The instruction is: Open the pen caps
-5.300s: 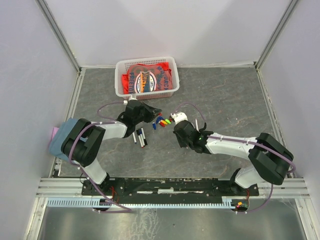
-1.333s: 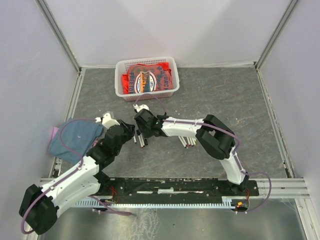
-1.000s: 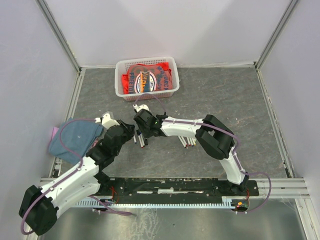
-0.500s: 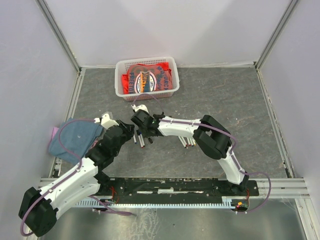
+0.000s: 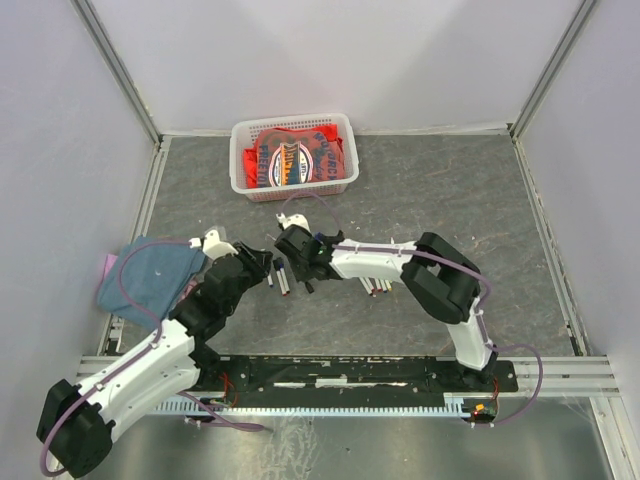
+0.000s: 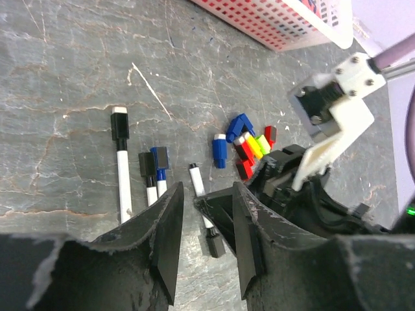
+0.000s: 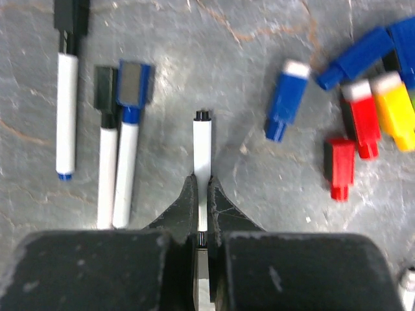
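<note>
My right gripper [image 7: 202, 184] is shut on the white barrel of a pen [image 7: 202, 142], low over the table. In the left wrist view that pen [image 6: 196, 181] ends in a black cap [image 6: 217, 246]. My left gripper [image 6: 204, 240] is open, its jaws well above that cap and not touching it. From above, the left gripper [image 5: 262, 266] and right gripper [image 5: 298, 262] meet over the pens [image 5: 283, 277]. Loose caps lie to the right: blue [image 7: 284, 97], red [image 7: 340, 167] and yellow [image 7: 394, 107]. Three capped pens [image 7: 107, 162] lie to the left.
A white basket [image 5: 240, 160] of red packets stands at the back. A blue cloth [image 5: 150, 275] lies at the left edge. More pens [image 5: 375, 285] lie under the right forearm. The pile of loose caps [image 6: 249, 146] lies beside the right wrist.
The right gripper has shifted a little right and toward the near edge with the pen. The left arm has hardly moved in the last second.
</note>
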`<state>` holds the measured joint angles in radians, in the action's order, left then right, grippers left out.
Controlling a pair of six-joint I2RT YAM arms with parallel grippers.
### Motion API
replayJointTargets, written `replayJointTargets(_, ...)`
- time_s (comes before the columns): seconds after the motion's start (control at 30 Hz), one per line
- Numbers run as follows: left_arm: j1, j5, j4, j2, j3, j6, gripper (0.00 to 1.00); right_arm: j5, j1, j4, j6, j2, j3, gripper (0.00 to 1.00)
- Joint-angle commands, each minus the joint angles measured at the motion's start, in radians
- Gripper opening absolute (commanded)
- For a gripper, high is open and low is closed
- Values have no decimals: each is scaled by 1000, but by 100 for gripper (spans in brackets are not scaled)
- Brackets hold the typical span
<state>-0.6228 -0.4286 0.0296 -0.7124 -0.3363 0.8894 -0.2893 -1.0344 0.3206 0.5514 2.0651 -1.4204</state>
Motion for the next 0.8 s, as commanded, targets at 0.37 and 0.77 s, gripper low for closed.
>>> replayJointTargets(0.37,12,284,-321,-2,103,-9,52,112,82,-320,148,-415,342,1)
replayJointTargets(0.77,13,485,-589,-91,156,2,54,204,127,-508,255,-559,487,1)
